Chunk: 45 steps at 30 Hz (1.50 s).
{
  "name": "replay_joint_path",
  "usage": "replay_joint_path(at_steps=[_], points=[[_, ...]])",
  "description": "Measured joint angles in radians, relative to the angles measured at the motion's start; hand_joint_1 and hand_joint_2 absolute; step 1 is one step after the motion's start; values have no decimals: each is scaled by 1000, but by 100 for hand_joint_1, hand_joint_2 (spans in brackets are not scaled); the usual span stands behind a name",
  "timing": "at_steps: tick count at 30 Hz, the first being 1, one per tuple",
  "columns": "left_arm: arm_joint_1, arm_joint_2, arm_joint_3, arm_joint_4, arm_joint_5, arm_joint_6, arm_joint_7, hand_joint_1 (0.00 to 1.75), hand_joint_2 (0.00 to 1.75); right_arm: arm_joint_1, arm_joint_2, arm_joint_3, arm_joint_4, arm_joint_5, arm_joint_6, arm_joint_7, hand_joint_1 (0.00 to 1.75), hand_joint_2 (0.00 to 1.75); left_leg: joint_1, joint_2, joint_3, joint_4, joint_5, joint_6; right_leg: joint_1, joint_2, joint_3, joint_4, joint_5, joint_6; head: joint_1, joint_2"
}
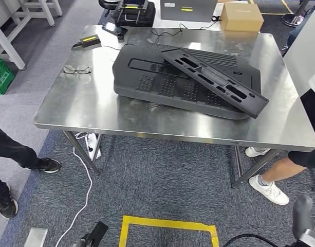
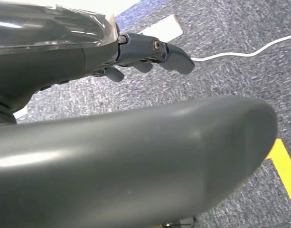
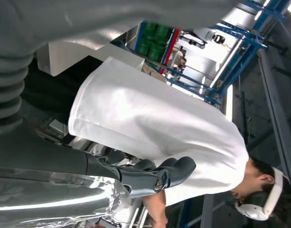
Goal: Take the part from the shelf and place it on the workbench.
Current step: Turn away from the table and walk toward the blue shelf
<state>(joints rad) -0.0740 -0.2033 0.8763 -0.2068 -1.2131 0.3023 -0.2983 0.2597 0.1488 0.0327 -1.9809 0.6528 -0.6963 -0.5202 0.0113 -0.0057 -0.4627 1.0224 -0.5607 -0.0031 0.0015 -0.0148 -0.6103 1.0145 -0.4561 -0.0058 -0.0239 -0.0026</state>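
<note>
Yellow tape [image 1: 168,226] marks a rectangle on the grey carpet [image 1: 159,175] at the near edge of the head view, with a white cable [image 1: 84,177] trailing beside it. Beyond it stands the steel tabletop [image 1: 90,110]. On it lies a large black panel [image 1: 155,77], and the part [image 1: 216,82], a long black slotted strip, rests slantwise across the panel's top, one end jutting past the panel's right edge. Glasses [image 1: 77,69] lie on the tabletop left of the panel, a cardboard box [image 1: 241,16] at the far right.

Left robot hand [image 2: 151,52] hangs over the carpet, fingers loosely apart and holding nothing. Right robot hand [image 3: 154,175] is likewise empty, its fingers stretched out and slightly spread, in front of a person in a white shirt [image 3: 154,118]. Legs in white shoes [image 1: 268,190] stand at the tabletop's right side, dark shoes [image 1: 47,164] at its left.
</note>
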Motion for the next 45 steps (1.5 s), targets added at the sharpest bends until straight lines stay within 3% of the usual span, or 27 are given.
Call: replay_joint_path(at_steps=[3, 4, 6, 8, 9, 10, 12, 14, 15, 17, 19, 20, 23, 24, 25, 26, 28, 30, 31, 34, 36, 38, 39, 40, 42, 43, 45], points=[[0, 0, 0, 0, 0, 0, -1, 0, 0, 6, 0, -1, -1, 1, 0, 1, 0, 0, -3, 1, 5, -35, 1, 9, -1, 0, -14, 6, 17, 18, 1, 0], [1, 0, 1, 0, 0, 0, -1, 0, 0, 9, 0, -1, -2, 1, 0, 1, 0, 0, -2, 3, -1, -37, 7, 16, -2, 2, -20, 13, 5, 24, 1, 0], [2, 0, 1, 0, -1, 0, -1, 0, 0, 15, 0, -2, -3, 2, -1, 2, 0, 0, 1, 6, -19, -40, 25, 34, -5, 7, -39, 73, -67, 37, 3, 0], [2, 0, 1, 0, -2, 0, -1, 0, 0, 20, 0, -3, -3, 2, -1, 5, 0, 0, -2, 7, -43, -39, 44, 42, -8, 9, -66, 196, -159, 47, 4, 0], [2, 0, 1, 0, -2, 0, -1, 0, 0, 23, 0, -4, -3, 1, -1, 6, 0, 0, -3, 8, -55, -38, 54, 43, -9, 9, -72, 249, -179, 49, 5, 0], [2, 0, 2, 0, -2, 0, -1, 0, 0, 26, 0, -5, -3, -1, -1, 7, 0, 0, -5, 8, -68, -37, 63, 43, -9, 9, -64, 277, -176, 50, 4, 0], [2, 0, 2, 0, -2, 0, -1, 0, 0, 30, 0, -6, -3, -5, -1, 8, 0, 0, -7, 8, -90, -35, 80, 42, -9, 10, 2, 219, -122, 45, 4, 0], [2, 0, 3, 0, -2, 0, -1, 0, 0, 32, 1, -7, -6, -9, -1, 6, 0, 0, -10, 7, -104, -33, 94, 38, -6, 14, 111, 63, -86, 32, 4, 0], [2, 0, 3, 0, -2, 0, -1, 0, 0, 33, 3, -8, -8, -10, -1, 4, 0, 0, -12, 6, -110, -32, 102, 34, -3, 17, 153, -6, -85, 25, 4, 0], [1, 0, 5, 0, 0, 0, -1, 0, 0, 37, 6, -8, -14, -11, -1, -1, 0, 0, -11, 6, -121, -31, 118, 22, 3, 19, 184, -70, -92, 16, 3, 0], [4, 0, 8, 0, 1, 0, -2, 0, 0, 43, 10, -9, -17, -11, -1, -4, 0, 0, -9, 5, -133, -25, 115, 11, 0, 15, 173, -79, -82, 3, 3, 0], [5, 0, 9, 0, 1, 0, -2, 0, 0, 46, 14, -10, -18, -10, -1, -5, 0, 0, -9, 5, -140, -8, 91, 6, -2, 13, 165, -83, -73, -5, 2, 0], [6, 2, 12, 0, 2, 0, -2, 0, 0, 56, 25, -12, -20, -10, -1, -10, 0, 0, -4, 5, -180, 151, -52, -8, -4, 4, 123, -77, -44, -18, 1, 0], [6, 3, 12, 0, 2, 0, -2, 0, 0, 59, 29, -12, -21, -10, -1, -13, 0, 0, -2, 5, -190, 212, -80, -12, -3, 2, 105, -71, -35, -18, 1, 0], [6, 4, 13, 0, 2, 0, -2, 0, 0, 61, 32, -13, -21, -11, -1, -15, 0, 0, 0, 5, -189, 249, -82, -15, -3, 1, 87, -63, -27, -17, 1, 0], [6, 5, 13, 0, 2, -1, -2, 0, 0, 63, 34, -13, -22, -11, -1, -17, 0, 0, 2, 5, -175, 257, -62, -17, -4, 0, 67, -54, -19, -14, 1, 0], [5, 7, 14, 0, 2, -1, -2, 0, 0, 66, 38, -14, -25, -13, -1, -20, 0, 0, 8, 5, -101, 174, -5, -21, -6, -1, 28, -30, -8, -6, 0, 0], [3, 8, 15, 0, 3, -2, -3, 0, 0, 69, 41, -15, -31, -15, -1, -21, 0, 0, 10, 4, -10, 36, -1, -19, -5, 0, -4, -2, 1, 4, 0, 0], [1, 8, 15, 0, 3, -2, -4, 0, 0, 70, 42, -16, -34, -15, -1, -21, 0, 0, 9, 3, 16, -9, -13, -14, -4, 0, -15, 6, 8, 10, 1, 0], [3, 7, 16, 0, 3, -3, -6, 0, 0, 73, 44, -17, -37, -17, -1, -21, 0, 0, 4, 4, 11, -33, -12, 13, -7, 2, -30, 11, 23, 29, 2, 0], [5, 7, 16, 0, 3, -3, -5, 0, 0, 74, 45, -18, -37, -18, -1, -21, 0, 0, 5, 9, -12, -33, 11, 31, -10, 5, -44, 48, -36, 40, 4, 0], [3, 7, 17, 0, 3, -3, -5, 0, 0, 74, 45, -20, -37, -18, -1, -21, 0, 0, 3, 12, -40, -33, 35, 41, -11, 5, -67, 157, -141, 47, 6, 0], [3, 7, 17, 0, 3, -3, -5, 0, 0, 74, 45, -21, -37, -19, -1, -21, 0, 0, 1, 13, -56, -32, 47, 44, -12, 5, -75, 222, -176, 48, 6, 0], [2, 7, 17, 0, 3, -3, -4, 0, 0, 74, 45, -22, -37, -21, -1, -21, 0, 0, -2, 14, -72, -31, 59, 45, -11, 5, -74, 269, -185, 48, 6, 0], [2, 7, 17, 0, 3, -3, -3, 0, 0, 75, 45, -23, -37, -24, -1, -20, 0, 0, -7, 14, -102, -30, 82, 45, -10, 6, -28, 266, -142, 43, 6, 0], [2, 7, 17, 0, 3, -3, -3, 0, 0, 74, 45, -24, -37, -24, -1, -20, 0, 0, -10, 14, -114, -29, 93, 45, -8, 8, 22, 210, -114, 35, 6, 0], [2, 6, 17, 0, 3, -3, -3, 0, 0, 72, 45, -24, -40, -25, -1, -20, 0, 0, -15, 12, -131, -28, 112, 41, 0, 14, 148, 38, -98, 17, 6, 0]])
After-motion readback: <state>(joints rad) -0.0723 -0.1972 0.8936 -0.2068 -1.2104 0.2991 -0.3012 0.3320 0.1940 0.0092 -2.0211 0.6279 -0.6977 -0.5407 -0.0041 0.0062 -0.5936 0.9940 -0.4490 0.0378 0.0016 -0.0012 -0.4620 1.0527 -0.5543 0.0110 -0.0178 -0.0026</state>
